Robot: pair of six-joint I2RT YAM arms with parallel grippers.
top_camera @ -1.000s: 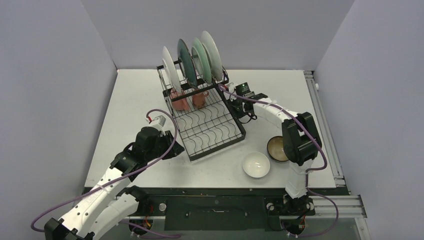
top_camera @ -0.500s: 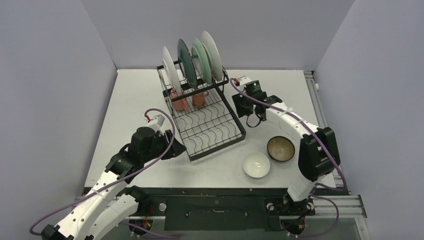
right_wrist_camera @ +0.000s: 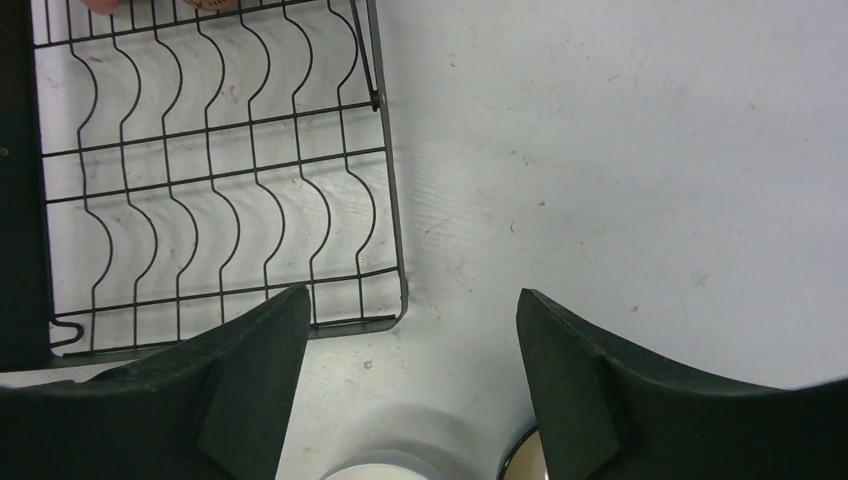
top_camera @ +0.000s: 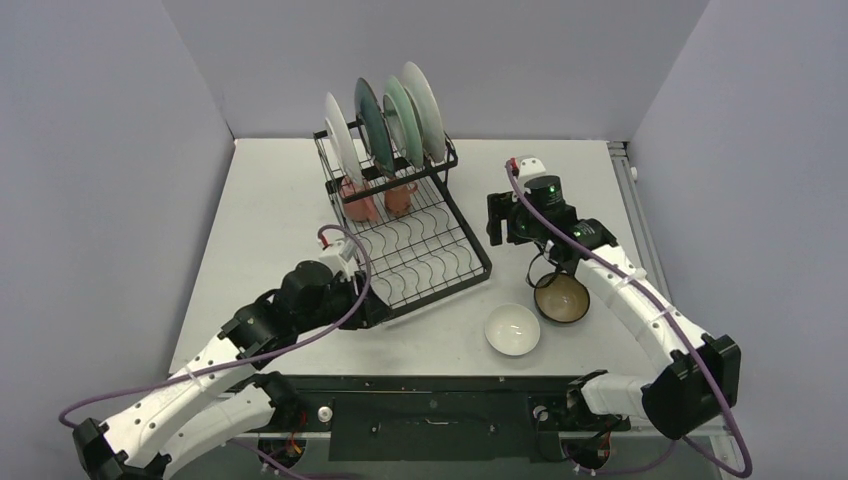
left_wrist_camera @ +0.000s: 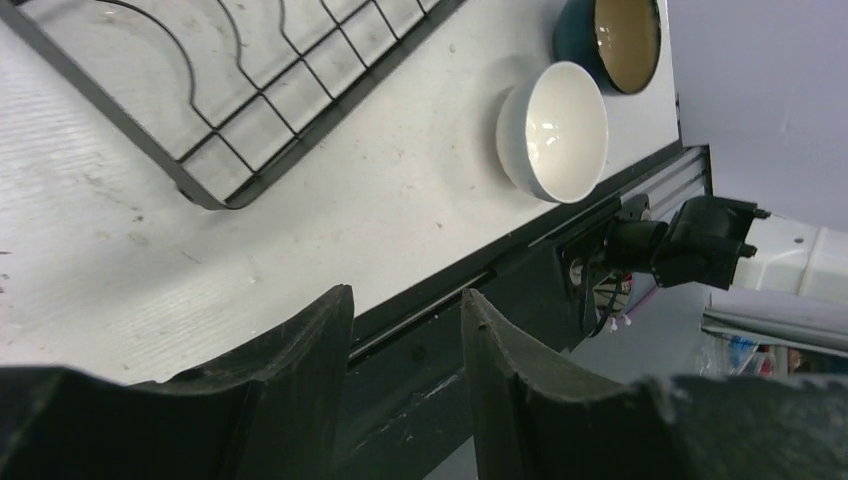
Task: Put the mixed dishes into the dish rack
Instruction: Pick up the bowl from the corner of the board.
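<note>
A white table (top_camera: 260, 200) is walled in on three sides by grey panels. Toward its back stands the black wire dish rack (top_camera: 420, 262), set at an angle. Its flat lower tray is bare wire.

Four round plates (top_camera: 370, 125) stand on edge in the rack's upper slots, with a white one at each end and two teal-green ones between them. Two pink mugs (top_camera: 362, 205) sit under the plates at the back of the tray.

On the table, to the right of the rack's near corner, a dark brown-gold bowl (top_camera: 560, 298) and a white bowl (top_camera: 512, 328) sit upright, just beside each other.

The right gripper (right_wrist_camera: 412, 300) hangs above the table to the right of the rack, its jaws wide apart and empty. The left gripper (left_wrist_camera: 405, 305) is raised beside the rack's near-left corner, its jaws a little apart with nothing between them.
</note>
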